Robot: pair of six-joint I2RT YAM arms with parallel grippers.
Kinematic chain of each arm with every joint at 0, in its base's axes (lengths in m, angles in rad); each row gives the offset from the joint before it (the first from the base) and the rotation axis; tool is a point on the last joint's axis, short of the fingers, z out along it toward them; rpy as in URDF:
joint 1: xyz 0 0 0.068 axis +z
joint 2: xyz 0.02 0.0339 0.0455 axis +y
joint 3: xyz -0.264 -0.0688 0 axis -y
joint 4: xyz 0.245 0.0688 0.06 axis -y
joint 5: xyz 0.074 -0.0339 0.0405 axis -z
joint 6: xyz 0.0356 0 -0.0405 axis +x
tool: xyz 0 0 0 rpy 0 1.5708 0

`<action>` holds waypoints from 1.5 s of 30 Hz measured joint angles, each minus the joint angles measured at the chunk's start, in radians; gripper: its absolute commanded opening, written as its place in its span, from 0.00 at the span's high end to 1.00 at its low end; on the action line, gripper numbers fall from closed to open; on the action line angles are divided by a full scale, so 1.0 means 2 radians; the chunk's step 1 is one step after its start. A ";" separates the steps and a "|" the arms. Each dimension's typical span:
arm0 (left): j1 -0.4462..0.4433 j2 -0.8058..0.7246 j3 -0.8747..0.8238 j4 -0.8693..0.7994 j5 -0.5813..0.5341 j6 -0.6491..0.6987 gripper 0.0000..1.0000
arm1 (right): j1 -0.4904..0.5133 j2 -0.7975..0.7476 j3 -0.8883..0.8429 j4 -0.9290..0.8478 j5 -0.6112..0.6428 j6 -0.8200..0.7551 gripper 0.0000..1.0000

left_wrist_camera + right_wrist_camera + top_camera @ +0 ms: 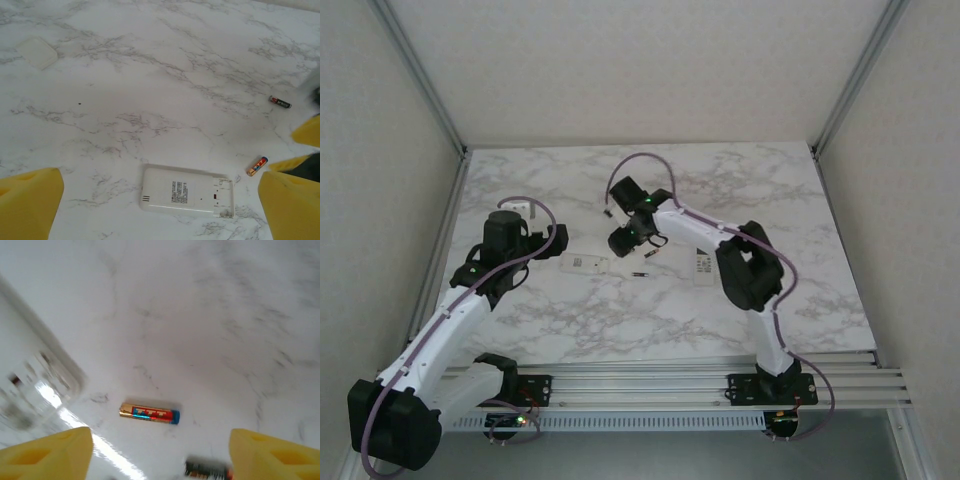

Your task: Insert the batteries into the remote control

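Approach: right pincer (160,455) spread wide and empty above the gold-red cylindrical battery (149,413); jaws are best centred across its midsection before closure.

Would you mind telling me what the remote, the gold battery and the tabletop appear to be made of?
Remote: white plastic, probably, smooth with a soft sheen. Gold battery: metal can in a glossy printed wrap, judging by its shine. Tabletop: marble-patterned, grey veins on white; stone or laminate, hard to tell.
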 measured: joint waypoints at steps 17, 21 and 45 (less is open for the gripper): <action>0.000 -0.025 -0.006 0.004 0.016 0.000 0.01 | -0.008 0.045 -0.031 0.030 -0.057 0.479 0.51; 0.000 -0.025 -0.006 0.005 0.018 0.000 0.00 | -0.008 0.058 -0.007 0.026 -0.057 0.484 0.56; 0.000 -0.025 -0.006 0.005 0.017 0.000 0.00 | -0.007 0.081 0.022 -0.002 -0.045 0.456 0.90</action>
